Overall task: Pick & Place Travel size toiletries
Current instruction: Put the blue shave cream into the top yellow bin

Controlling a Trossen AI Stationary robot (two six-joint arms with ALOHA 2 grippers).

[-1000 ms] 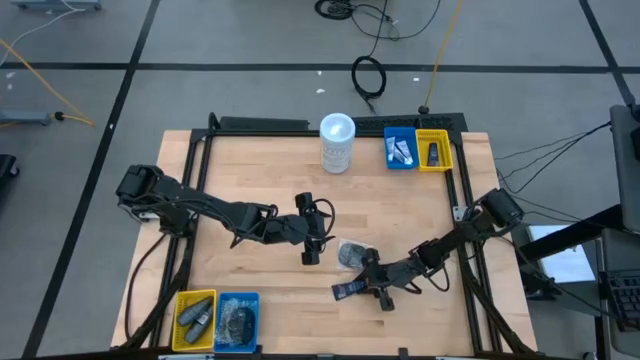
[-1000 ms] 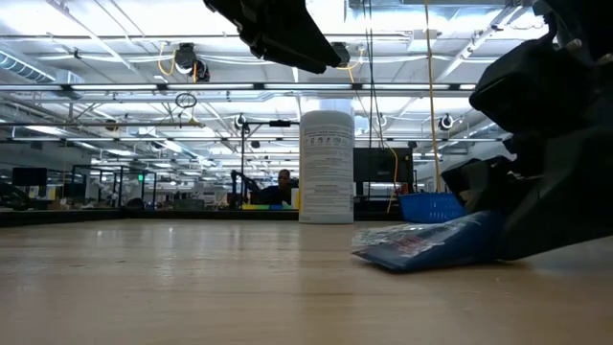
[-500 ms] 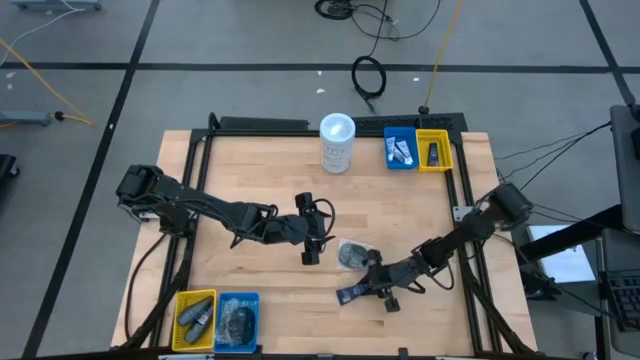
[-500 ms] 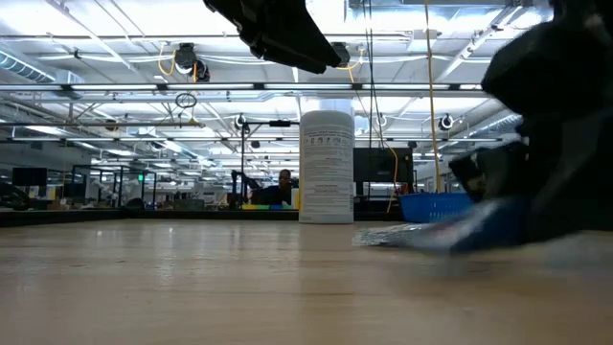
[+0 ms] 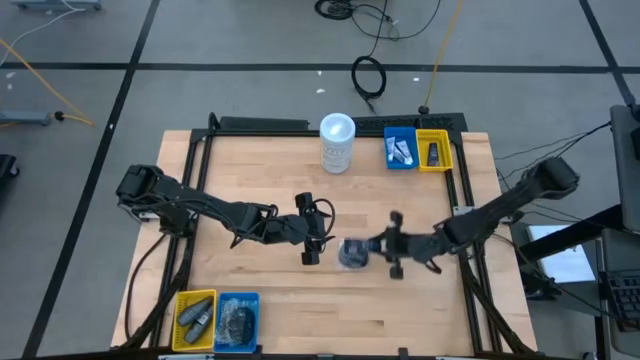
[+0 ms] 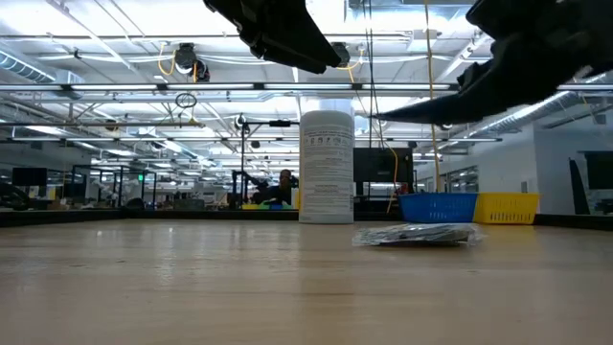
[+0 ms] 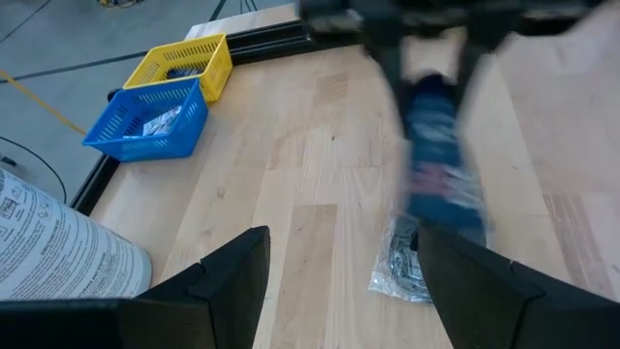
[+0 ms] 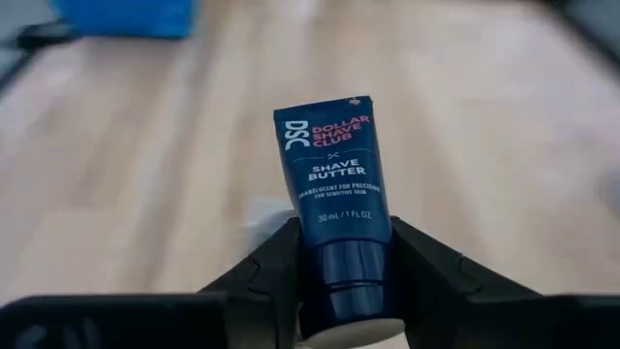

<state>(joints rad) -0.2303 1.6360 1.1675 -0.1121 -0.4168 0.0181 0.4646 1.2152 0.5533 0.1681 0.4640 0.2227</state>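
A navy tube (image 8: 332, 165) printed "Shave Butter" is one of the travel size toiletries. My right gripper (image 8: 344, 254) is shut on it, above the table's middle right (image 5: 385, 245). Just below its free end a clear-wrapped dark bundle (image 5: 350, 255) lies flat on the wood (image 6: 417, 235). My left gripper (image 5: 310, 255) hangs open over the table's middle, left of the bundle, its fingers (image 7: 232, 281) wide apart and touching nothing. In the left wrist view the tube (image 7: 438, 145) shows blurred above the bundle (image 7: 402, 267). My right gripper pinches the tube's round cap end (image 8: 345, 276) between its two fingers. The fingers come from the table's right, slanting a little downward, and lie along the tube. The tube is lifted clear of the table, its flat crimped end (image 8: 323, 105) pointing away toward the table's left.
A tall white canister (image 5: 337, 142) stands at the far edge. Beside it at the far right sit a blue bin (image 5: 401, 150) and a yellow bin (image 5: 433, 150). A yellow bin (image 5: 195, 318) and a blue bin (image 5: 237, 320) with items stand at the near left.
My right gripper has risen from the table near its front edge and gone toward the far edge, tipping closer to level. The navy tube, which lay on the wood, has come up with it and hangs clear. The bundle has stayed in place.
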